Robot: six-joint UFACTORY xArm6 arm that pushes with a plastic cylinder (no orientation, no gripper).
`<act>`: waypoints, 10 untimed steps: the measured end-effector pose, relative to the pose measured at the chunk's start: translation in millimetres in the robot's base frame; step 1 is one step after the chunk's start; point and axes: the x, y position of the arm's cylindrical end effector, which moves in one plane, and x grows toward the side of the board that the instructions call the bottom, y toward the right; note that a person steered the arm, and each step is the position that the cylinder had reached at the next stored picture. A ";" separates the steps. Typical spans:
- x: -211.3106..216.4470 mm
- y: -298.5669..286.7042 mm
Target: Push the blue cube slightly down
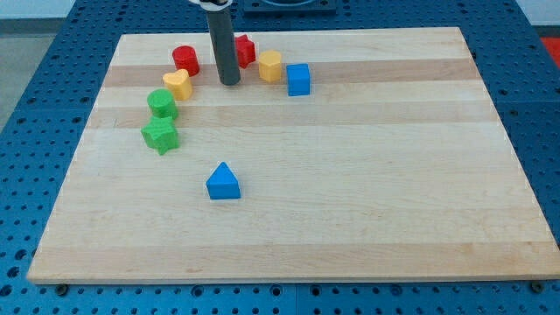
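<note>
The blue cube (298,79) sits on the wooden board (350,175) near the view's top, right of centre-left. My tip (229,83) rests on the board to the left of the blue cube, with a yellow block (270,66) between them and slightly higher. The rod partly hides a red block (245,50) behind it. My tip touches no block.
A red cylinder (185,59), a yellow block (177,84), a green cylinder (162,103) and a green star-like block (160,135) form an arc at the view's left of my tip. A blue triangular block (223,182) lies lower, mid-board.
</note>
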 end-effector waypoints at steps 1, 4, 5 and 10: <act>-19.9 15.8; 1.2 23.3; 26.2 23.3; 55.8 25.0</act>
